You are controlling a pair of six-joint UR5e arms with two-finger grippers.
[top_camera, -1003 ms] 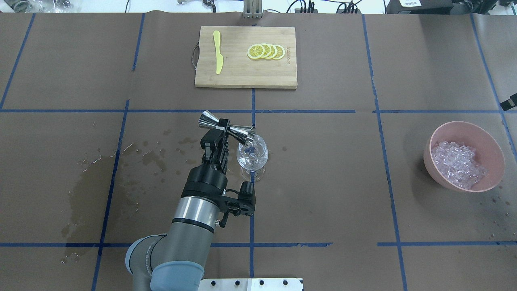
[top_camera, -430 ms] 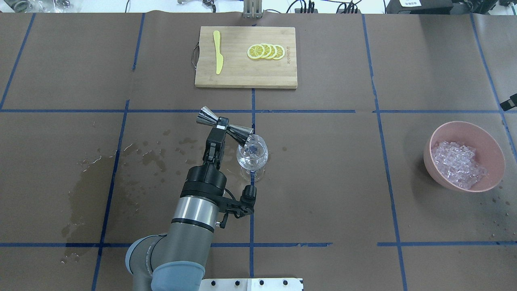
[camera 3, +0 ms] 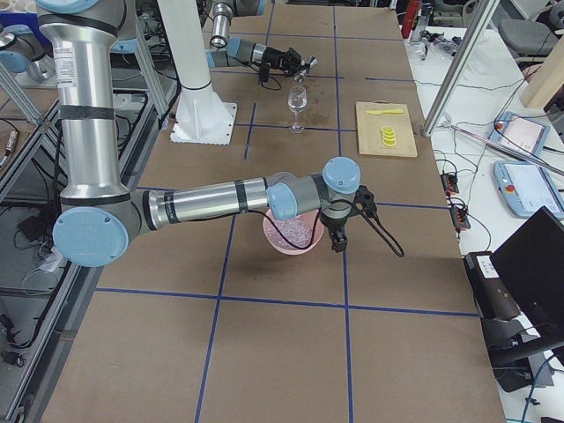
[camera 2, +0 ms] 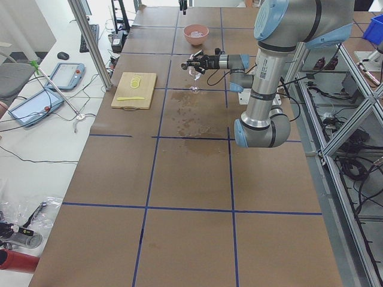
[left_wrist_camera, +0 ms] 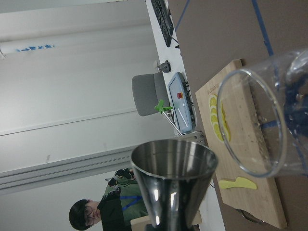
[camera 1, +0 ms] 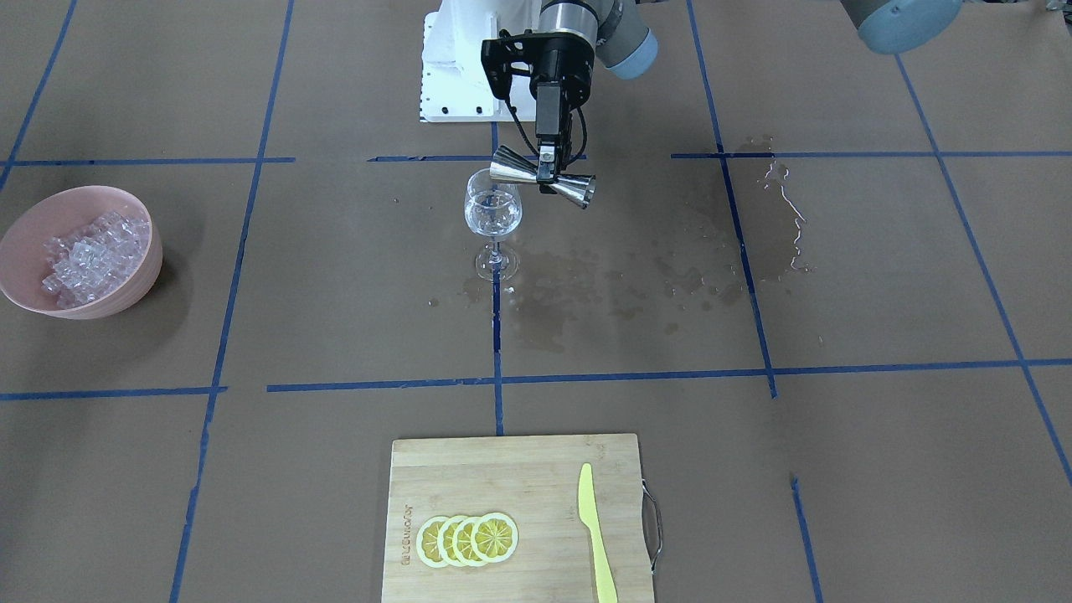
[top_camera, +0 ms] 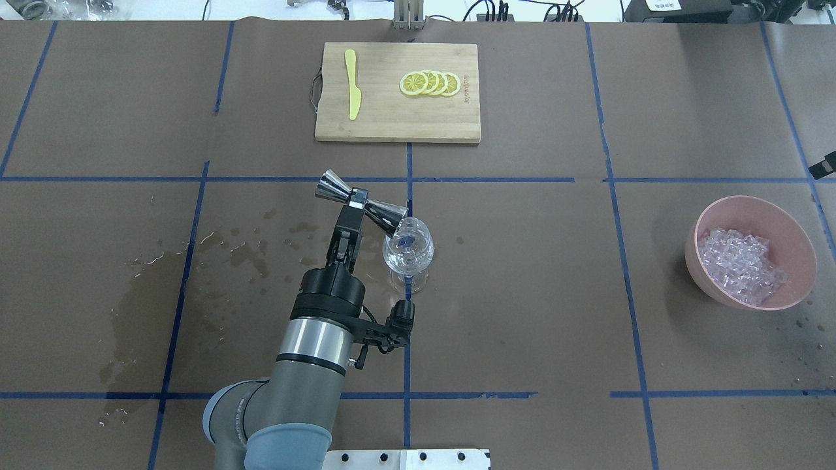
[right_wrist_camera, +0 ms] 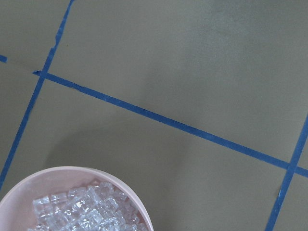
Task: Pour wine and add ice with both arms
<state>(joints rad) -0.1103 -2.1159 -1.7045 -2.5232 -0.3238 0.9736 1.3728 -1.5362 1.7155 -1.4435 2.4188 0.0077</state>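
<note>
My left gripper [top_camera: 353, 206] is shut on the waist of a steel double-cone jigger [top_camera: 389, 216], held tilted, its lower mouth at the rim of the stemmed wine glass [top_camera: 408, 251]. The front view shows the gripper [camera 1: 548, 165], jigger [camera 1: 578, 190] and glass [camera 1: 492, 213]. The left wrist view shows the jigger's mouth [left_wrist_camera: 173, 168] beside the glass rim [left_wrist_camera: 250, 130]. I see no stream of wine. Clear ice cubes [top_camera: 741, 264] lie in a pink bowl [top_camera: 751, 207]. My right gripper [camera 3: 339, 240] hangs by the bowl [camera 3: 291, 236]; I cannot tell if it is open or shut.
A bamboo cutting board [top_camera: 392, 124] with lemon slices [top_camera: 430, 83] and a yellow knife [top_camera: 353, 85] lies at the far middle. Wet stains [top_camera: 150, 287] darken the paper left of the glass. The right wrist view shows ice [right_wrist_camera: 82, 211] and blue tape lines.
My left wrist has rolled a little; the jigger's free end has moved slightly left and farther away, while its pouring end stays at the glass rim.
</note>
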